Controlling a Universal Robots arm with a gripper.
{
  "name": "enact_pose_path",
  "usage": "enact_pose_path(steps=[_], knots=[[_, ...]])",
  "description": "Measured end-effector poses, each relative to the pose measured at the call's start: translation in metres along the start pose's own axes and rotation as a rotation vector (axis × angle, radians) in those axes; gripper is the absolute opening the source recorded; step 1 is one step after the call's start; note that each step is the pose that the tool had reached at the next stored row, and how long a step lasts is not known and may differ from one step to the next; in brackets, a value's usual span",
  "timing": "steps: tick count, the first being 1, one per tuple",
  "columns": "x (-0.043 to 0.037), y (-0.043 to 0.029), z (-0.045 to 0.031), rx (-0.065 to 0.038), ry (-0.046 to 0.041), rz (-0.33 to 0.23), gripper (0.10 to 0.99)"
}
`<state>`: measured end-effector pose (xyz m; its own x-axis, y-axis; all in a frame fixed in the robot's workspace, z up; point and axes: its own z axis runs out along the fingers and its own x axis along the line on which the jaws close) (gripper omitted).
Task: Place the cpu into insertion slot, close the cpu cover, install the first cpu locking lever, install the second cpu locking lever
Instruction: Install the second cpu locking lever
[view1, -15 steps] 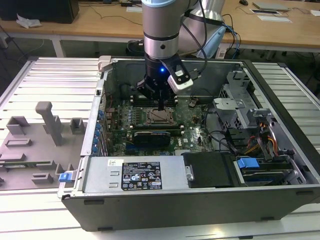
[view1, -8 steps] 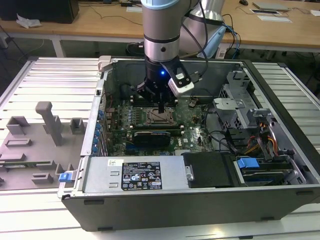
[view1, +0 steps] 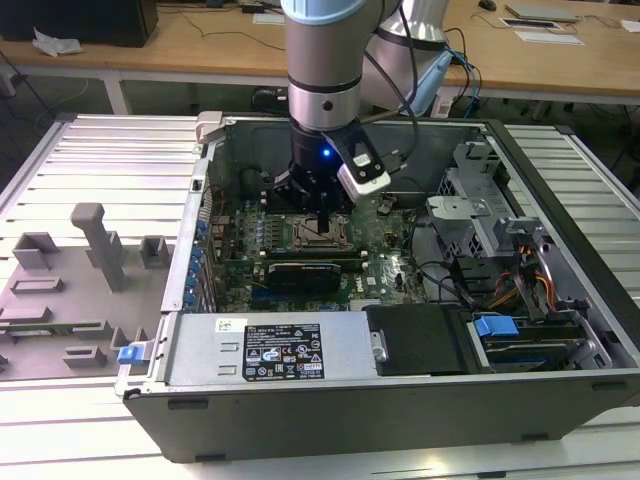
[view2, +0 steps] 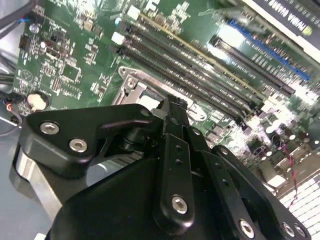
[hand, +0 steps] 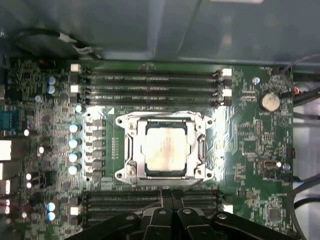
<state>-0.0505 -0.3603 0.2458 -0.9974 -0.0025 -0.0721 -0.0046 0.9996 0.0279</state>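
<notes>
Inside the open computer case (view1: 560, 300), the cpu (hand: 165, 148) lies seated in the insertion slot (hand: 131, 150), with the cpu cover (hand: 165, 118) closed flat around it. The gripper (hand: 171, 192) hovers just beside the socket, fingers pressed together, holding nothing

One robot arm (view1: 322, 60) reaches into one open computer case (view1: 400, 400), carrying one claw (view1: 322, 222). Inside lies one green motherboard (hand: 250, 145) with one insertion slot (hand: 125, 165), holding one cpu (hand: 165, 149) under one cpu cover (hand: 165, 118). In the first wrist view, four long memory slots (hand: 150, 90) run at the socket's 12 o'clock side and more sit at its 6 o'clock side, partly hidden, so uncounted. One round coin battery (hand: 270, 101) sits at 2 o'clock. One graphics card (view1: 310, 272) and one labelled power supply (view1: 270, 350) show in the exterior view
</notes>
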Motion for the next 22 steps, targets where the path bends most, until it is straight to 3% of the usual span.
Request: enact_pose_path(steps=[5, 8, 12, 15, 17, 19, 22], knots=[[0.0009, -0.0064, 0.0035, -0.019, 0.0, 0.001, 0.106], [0.0027, -0.008, 0.0053, -0.036, -0.0002, 0.003, 0.106], [0.0031, -0.008, 0.0057, -0.037, -0.0001, 0.003, 0.106], [0.0043, -0.0081, 0.0084, -0.05, -0.0003, 0.004, 0.106], [0.0076, -0.0083, 0.0106, -0.061, -0.0002, 0.004, 0.106], [0.0115, -0.0097, 0.0124, -0.081, -0.0004, 0.006, 0.106], [0.0124, -0.014, 0.0136, -0.096, -0.0004, 0.007, 0.106]])
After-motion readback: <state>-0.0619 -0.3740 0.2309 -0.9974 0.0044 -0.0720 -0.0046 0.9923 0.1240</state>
